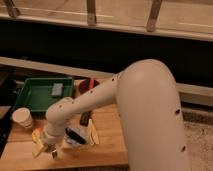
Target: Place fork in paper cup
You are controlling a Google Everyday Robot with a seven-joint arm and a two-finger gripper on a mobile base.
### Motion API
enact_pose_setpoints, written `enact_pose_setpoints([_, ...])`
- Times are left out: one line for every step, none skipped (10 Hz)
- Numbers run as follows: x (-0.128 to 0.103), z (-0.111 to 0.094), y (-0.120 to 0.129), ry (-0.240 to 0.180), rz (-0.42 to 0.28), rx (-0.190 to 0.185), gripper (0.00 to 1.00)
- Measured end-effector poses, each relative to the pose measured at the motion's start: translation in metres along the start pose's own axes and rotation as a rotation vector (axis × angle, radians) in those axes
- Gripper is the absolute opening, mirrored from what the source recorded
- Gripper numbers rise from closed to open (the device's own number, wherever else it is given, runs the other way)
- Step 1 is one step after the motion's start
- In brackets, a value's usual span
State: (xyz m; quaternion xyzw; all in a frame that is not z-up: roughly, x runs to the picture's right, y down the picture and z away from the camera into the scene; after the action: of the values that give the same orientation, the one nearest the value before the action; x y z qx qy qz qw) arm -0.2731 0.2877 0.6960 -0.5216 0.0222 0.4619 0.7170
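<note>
The gripper (45,149), jaws apart, hangs by the wooden table's (107,142) front-left edge, near the paper cup (22,118).

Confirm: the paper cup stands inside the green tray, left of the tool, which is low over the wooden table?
No. The camera view shows the paper cup standing on the wooden table, in front of the green tray, not inside it. The rest holds: the cup is left of the tool, which is low over the table.
</note>
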Motion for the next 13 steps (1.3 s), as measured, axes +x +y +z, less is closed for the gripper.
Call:
enact_pose_setpoints([0.006,0.006,-0.003,0.006,0.019,-0.016,0.71])
enact_pose_setpoints([0.015,0.009,-0.007,0.003,0.034,-0.043,0.71])
enact_pose_setpoints([0.017,0.009,-0.008,-0.001,0.041,-0.051,0.71])
enact_pose_setpoints([0.017,0.009,-0.007,-0.001,0.038,-0.052,0.71])
enact_pose_setpoints([0.017,0.01,-0.006,0.0,0.037,-0.053,0.71])
enact_pose_setpoints([0.017,0.009,-0.007,-0.001,0.04,-0.052,0.71])
enact_pose_setpoints([0.017,0.009,-0.007,0.005,0.038,-0.044,0.71])
enact_pose_setpoints([0.013,0.012,-0.006,0.02,0.041,-0.031,0.71])
enact_pose_setpoints([0.012,0.015,-0.005,0.031,0.042,-0.025,0.71])
enact_pose_setpoints([0.012,0.016,-0.006,0.038,0.048,-0.019,0.71])
enact_pose_setpoints([0.012,0.017,-0.007,0.045,0.052,-0.004,0.71])
enact_pose_setpoints([0.012,0.018,-0.004,0.059,0.047,0.022,0.71])
enact_pose_setpoints([0.011,0.019,-0.001,0.066,0.041,0.045,0.71])
